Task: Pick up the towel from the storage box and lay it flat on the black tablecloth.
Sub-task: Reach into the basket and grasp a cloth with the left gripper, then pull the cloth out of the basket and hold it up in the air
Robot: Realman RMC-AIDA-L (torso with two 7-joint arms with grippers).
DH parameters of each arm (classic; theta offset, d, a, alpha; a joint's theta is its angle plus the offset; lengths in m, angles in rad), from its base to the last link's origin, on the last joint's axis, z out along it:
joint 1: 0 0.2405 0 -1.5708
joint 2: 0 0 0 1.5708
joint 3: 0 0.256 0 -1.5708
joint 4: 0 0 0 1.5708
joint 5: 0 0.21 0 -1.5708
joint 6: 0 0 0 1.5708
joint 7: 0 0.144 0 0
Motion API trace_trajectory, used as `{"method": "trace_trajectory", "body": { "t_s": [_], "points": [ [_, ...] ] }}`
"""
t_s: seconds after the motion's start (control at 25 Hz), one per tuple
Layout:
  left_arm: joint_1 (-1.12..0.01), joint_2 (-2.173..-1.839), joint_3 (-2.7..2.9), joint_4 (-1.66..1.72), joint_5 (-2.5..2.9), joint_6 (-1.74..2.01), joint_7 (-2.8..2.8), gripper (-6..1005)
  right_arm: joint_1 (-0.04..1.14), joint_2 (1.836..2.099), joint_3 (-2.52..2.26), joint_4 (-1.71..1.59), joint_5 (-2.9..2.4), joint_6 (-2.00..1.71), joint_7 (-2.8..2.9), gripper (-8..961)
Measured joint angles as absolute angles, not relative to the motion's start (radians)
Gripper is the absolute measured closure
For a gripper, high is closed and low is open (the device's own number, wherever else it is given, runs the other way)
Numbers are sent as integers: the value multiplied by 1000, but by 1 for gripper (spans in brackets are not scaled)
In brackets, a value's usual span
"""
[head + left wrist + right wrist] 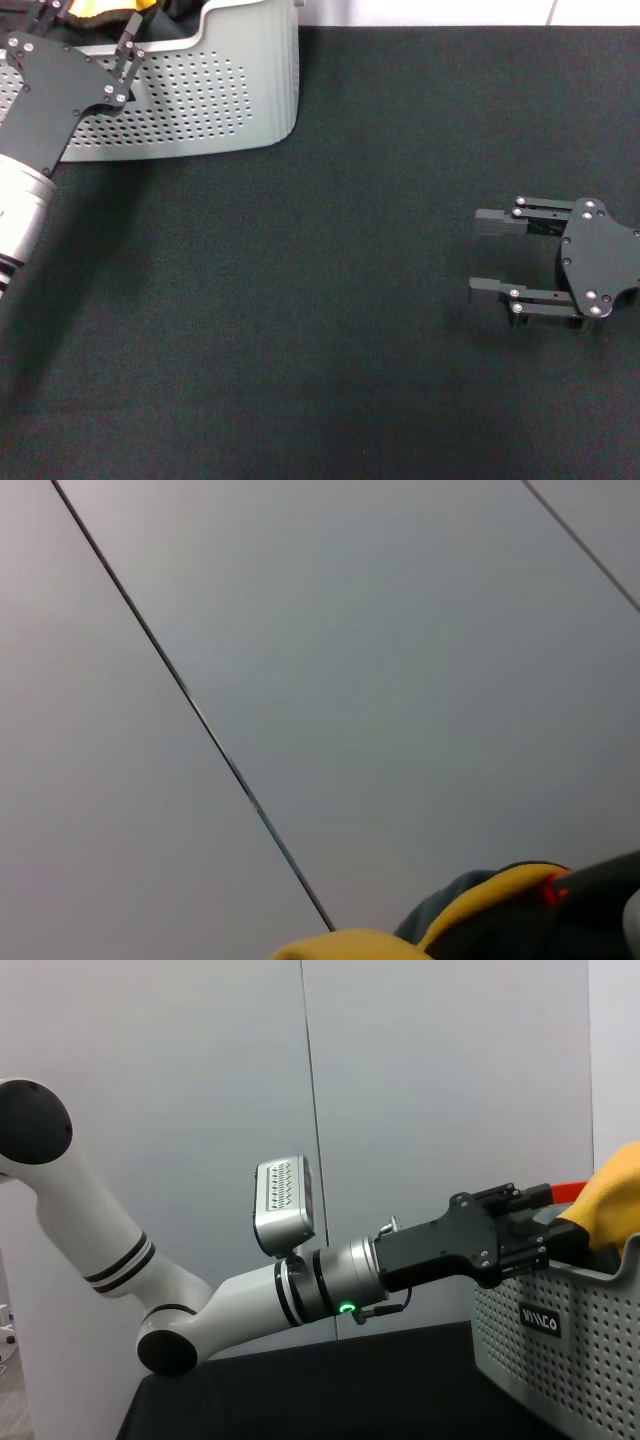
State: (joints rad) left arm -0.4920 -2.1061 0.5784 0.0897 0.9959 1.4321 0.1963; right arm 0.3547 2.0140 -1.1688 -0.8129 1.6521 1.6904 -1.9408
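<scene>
One storage box [215, 95], one towel [100, 8], one black tablecloth [300, 330] and two grippers make up the head view. With the storage box as landmark, the tablecloth spreads out under it and far beyond its near wall on every visible side. The towel shows as a bit of yellow at the box's top, just above its perforated wall. The left gripper [125, 45] reaches in over the box's near wall to the towel; its dark fingers are spread wide apart at the yellow cloth. The right gripper [490, 255] hovers well above the tablecloth, well apart from the box, with its two fingers spread wide and nothing between them.

One thing of note fills the left wrist view's corner: the towel [480, 905], yellow with a grey-green underside and a dark edge, against a plain grey wall [350, 680].

One box [570, 1350] with a black label [540, 1320] shows in the right wrist view. The left gripper [555, 1235] is over the box's rim, open at the yellow towel [615, 1195], which bulges above the rim.
</scene>
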Motion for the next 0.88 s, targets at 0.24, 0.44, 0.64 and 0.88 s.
{"method": "trace_trajectory", "body": {
  "t_s": [0.24,0.44,0.64,0.88],
  "points": [
    [-498,-2106,574,73,992,1432,195,421,354,2014,-1169,-813,1653,1694,-1941,326],
    [-499,-2106,572,72,991,1432,196,620,354,2014,-1169,-807,1653,1701,-1941,327],
    [-499,-2106,571,71,991,1431,196,849,353,2014,-1169,-801,1653,1703,-1941,328],
    [-500,-2107,571,51,964,1456,170,943,353,2014,-1169,-799,1654,1712,-1941,329]
  ]
}}
